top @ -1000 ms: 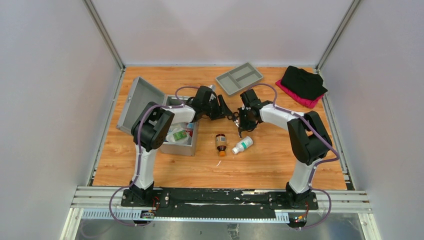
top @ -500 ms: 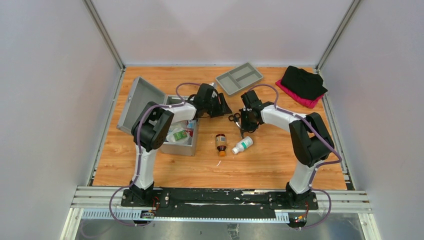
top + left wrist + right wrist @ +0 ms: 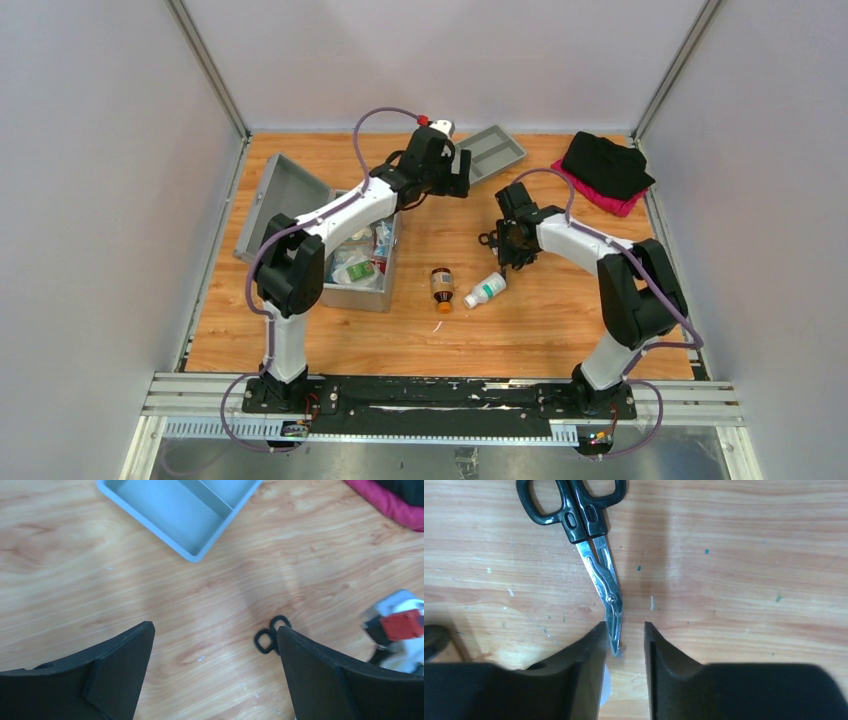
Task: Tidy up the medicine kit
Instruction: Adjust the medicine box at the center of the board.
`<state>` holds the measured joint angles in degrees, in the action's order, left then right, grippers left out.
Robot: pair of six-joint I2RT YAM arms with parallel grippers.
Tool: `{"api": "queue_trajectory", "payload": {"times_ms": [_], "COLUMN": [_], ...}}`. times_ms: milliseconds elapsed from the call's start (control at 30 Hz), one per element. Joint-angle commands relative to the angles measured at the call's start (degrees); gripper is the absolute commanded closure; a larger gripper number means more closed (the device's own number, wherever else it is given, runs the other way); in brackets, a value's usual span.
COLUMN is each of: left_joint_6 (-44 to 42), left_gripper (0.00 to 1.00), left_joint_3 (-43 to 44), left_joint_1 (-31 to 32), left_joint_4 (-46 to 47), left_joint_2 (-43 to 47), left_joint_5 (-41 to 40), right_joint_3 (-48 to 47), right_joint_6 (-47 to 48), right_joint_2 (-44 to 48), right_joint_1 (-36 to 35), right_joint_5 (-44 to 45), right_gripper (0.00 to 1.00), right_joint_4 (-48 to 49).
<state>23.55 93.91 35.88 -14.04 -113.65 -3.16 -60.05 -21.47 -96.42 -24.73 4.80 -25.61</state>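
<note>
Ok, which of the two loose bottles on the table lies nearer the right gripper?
The white bottle with the green label; the brown bottle with the orange cap lies beyond it, farther from the right gripper.

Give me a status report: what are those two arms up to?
Left fingers wide open, empty. Right fingers slightly open around tip of scissors, flat on table. Medicine kit open, partly filled. Brown bottle, white bottle loose nearby.

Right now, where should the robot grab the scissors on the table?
Probably the thick black neck under the finger loops of the scissors, coming straight down from above. They lie flat and closed, and the thin blades give little to pinch.
</note>
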Motion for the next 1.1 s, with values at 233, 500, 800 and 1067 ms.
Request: {"api": "queue_trajectory", "payload": {"times_ms": [233, 500, 800, 1067], "left_joint_6": [-4.19, 0.11, 1.47, 3.88], "left_gripper": [0.0, 0.0, 0.0, 0.0], "left_joint_3": [-2.9, -5.45, -4.87, -7.44], "left_joint_1": [-1.88, -4.0, -6.21, -6.26], "left_joint_4": [-6.28, -7.64, -13.99, -3.18], "left_joint_2": [3.19, 1.09, 2.31, 5.61], "left_joint_5": [-6.97, -1.65, -14.95, -2.0], "right_joint_3": [1.08, 0.6, -2.29, 1.79], "right_joint_6": [-0.93, -2.54, 0.24, 3.08], "right_joint_2": [6.33, 5.89, 3.19, 8.2], "right_joint_1": [1.62, 1.88, 2.01, 2.01], "right_joint_5": [0.17, 0.4, 4.51, 6.5], "right_gripper": [0.37, 0.38, 0.36, 0.24], "right_joint_4": [-1.37, -1.8, -3.22, 2.92]}}
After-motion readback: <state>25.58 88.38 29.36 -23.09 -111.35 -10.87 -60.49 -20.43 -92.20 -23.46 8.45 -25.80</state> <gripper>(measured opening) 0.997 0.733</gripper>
